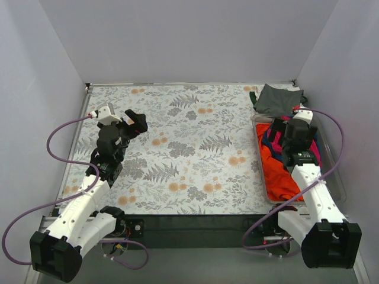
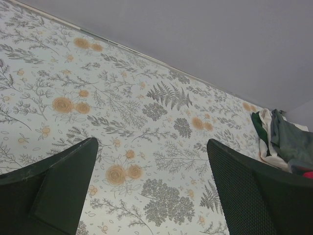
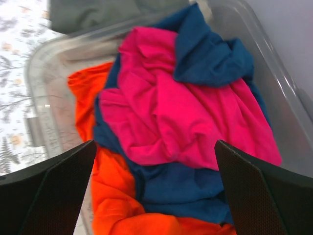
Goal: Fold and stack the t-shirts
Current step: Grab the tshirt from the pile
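Bright, soft, even light covers the bench (image 1: 195,228) in the top view. The arms (image 1: 89,201) throw only faint, blurred shadows close beneath them. The walls (image 1: 177,41) read cool grey-white and lean outward with wide-angle distortion.

In the left wrist view the floral tablecloth (image 2: 146,98) is fairly sharp. The dark fingers (image 2: 58,191) of the left end effector (image 2: 151,143) are underexposed, nearly without detail.

The right wrist view is soft throughout. The magenta t-shirt (image 3: 186,112) is oversaturated, and the clear bin (image 3: 274,63) shows pale glare along its rim. The tablecloth at the left is washed out, and the right end effector (image 3: 154,144) is equally dark.
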Controlling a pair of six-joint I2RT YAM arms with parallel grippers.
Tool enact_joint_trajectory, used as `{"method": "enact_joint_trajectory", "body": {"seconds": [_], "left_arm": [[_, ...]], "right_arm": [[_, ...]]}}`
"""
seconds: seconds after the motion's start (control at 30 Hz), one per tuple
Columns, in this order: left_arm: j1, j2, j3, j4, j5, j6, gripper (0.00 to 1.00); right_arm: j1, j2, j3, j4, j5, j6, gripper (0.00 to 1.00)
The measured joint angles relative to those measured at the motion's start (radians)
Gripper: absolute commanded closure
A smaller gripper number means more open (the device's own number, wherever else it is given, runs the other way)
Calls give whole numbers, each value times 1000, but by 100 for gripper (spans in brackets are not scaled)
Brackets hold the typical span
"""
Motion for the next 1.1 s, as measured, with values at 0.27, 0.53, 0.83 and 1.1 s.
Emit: {"method": "enact_joint_trajectory", "body": {"seconds": [0.27, 0.53, 0.83, 1.1], "left_arm": [[0, 5, -11, 8, 0, 3, 14], [0, 16, -12, 12, 0, 7, 14], [0, 38, -12, 19, -8, 21, 14], [0, 40, -12, 19, -23, 29, 14]], "right_arm": [[-198, 131, 37, -31, -154, 42, 2], [-254, 290, 61, -16, -233, 57, 12], [-276, 424, 77, 26, -259, 58, 49], [-286, 445, 90, 35, -261, 53, 99]]}}
